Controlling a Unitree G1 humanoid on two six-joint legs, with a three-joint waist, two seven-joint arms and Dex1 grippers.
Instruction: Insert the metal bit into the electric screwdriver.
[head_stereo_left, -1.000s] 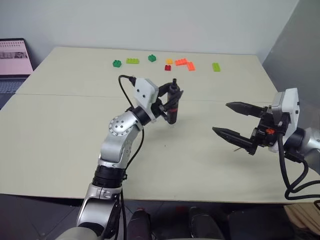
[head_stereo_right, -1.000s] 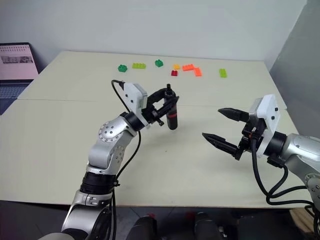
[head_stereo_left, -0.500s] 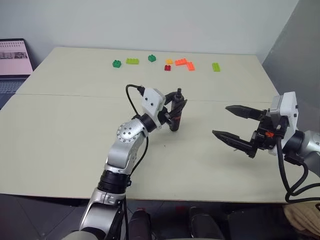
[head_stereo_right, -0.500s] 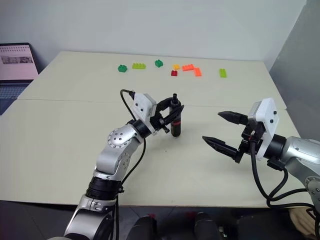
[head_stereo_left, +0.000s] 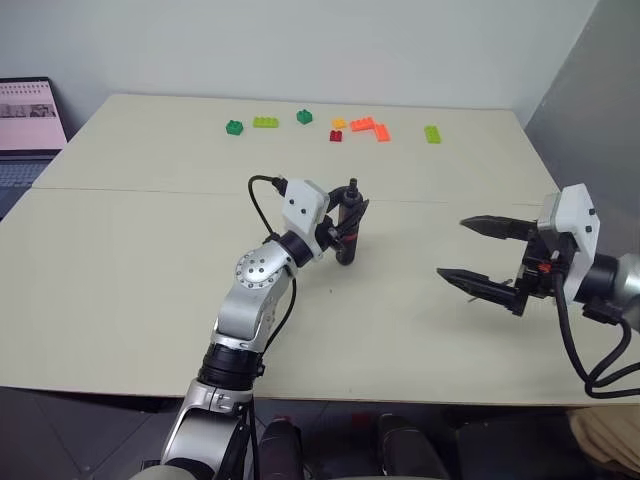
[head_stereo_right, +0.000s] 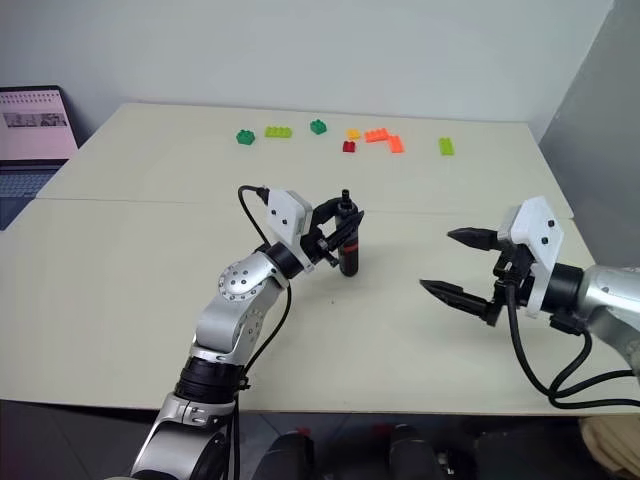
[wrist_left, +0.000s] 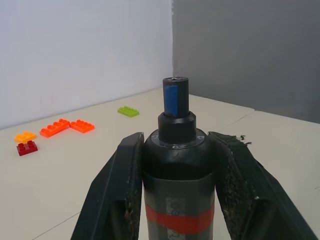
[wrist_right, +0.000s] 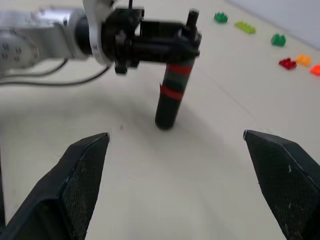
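Head views: a pale table (head_stereo_left: 120, 260) fills the scene. Near its middle the left gripper (head_stereo_left: 347, 222) has its jaws clamped on the electric screwdriver (head_stereo_left: 347, 232), a dark pen-shaped tool with a red band. It stands upright, narrow end up, its lower end held clear of the table. To the right, well apart from it, the right gripper (head_stereo_left: 482, 254) hangs over the table with its jaws spread wide and nothing between them. The metal bit can just be made out in the left head view. Coloured toy bricks (head_stereo_left: 370, 127) lie in a row at the far side; a laptop (head_stereo_left: 25, 125) sits at the far left.

Left wrist view: the two fingers (wrist_left: 112, 192) press the screwdriver's body from both sides, just above the red band. Its narrow end (wrist_left: 175, 97) rises between them, showing a blue patch.

Right wrist view: the empty fingers (wrist_right: 82, 175) frame the screwdriver (wrist_right: 172, 92), which stands straight ahead in the other gripper.

Judgement: the step in hand seems to be fetching the bit. To do it well, the left arm should hold the tool steady and upright, while the right finds the thin rod, pinches it near one end and lines it up with the tool's axis.
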